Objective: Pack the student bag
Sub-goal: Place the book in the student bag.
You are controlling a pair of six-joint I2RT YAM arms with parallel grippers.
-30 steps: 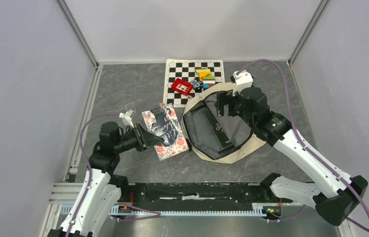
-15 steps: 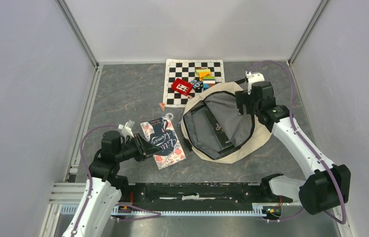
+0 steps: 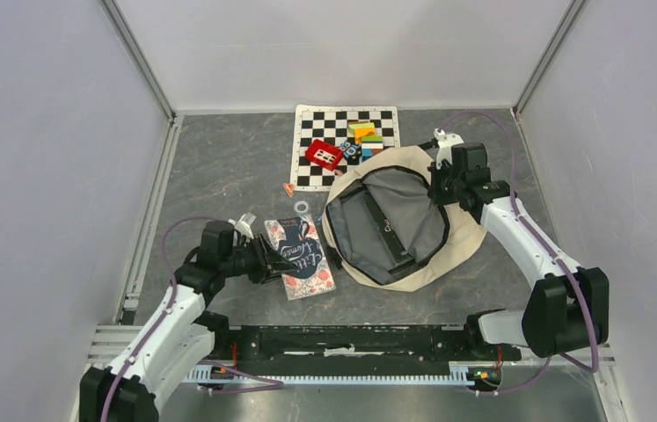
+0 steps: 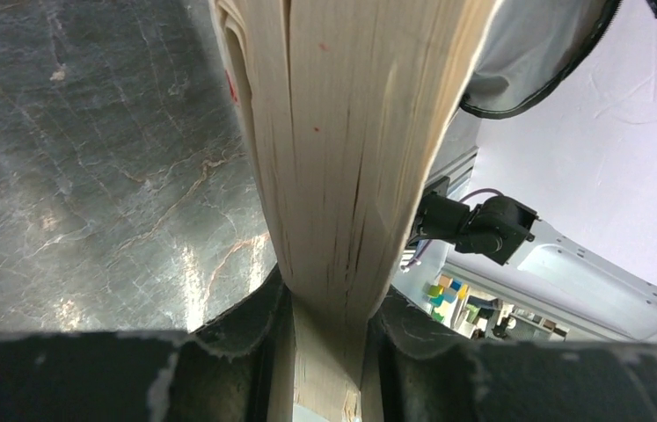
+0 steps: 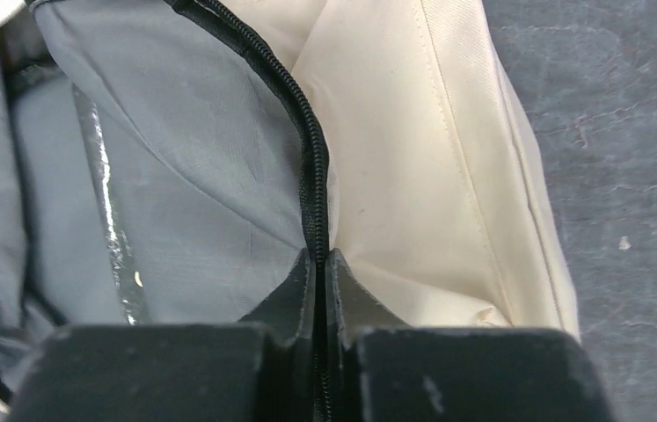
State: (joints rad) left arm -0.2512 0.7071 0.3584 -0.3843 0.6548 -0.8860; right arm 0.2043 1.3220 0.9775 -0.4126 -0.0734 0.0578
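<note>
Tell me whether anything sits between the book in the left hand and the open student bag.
Nothing visible does. The book, clamped in the left hand, lies right beside the student bag at its left rim, with only bare table between. The right hand pinches the zipper edge on the far side, out of the path.

Bright even overhead light, soft faint shadows, sheen on table [image 4: 87,220], glare streak inside student bag [image 5: 219,193]
</note>
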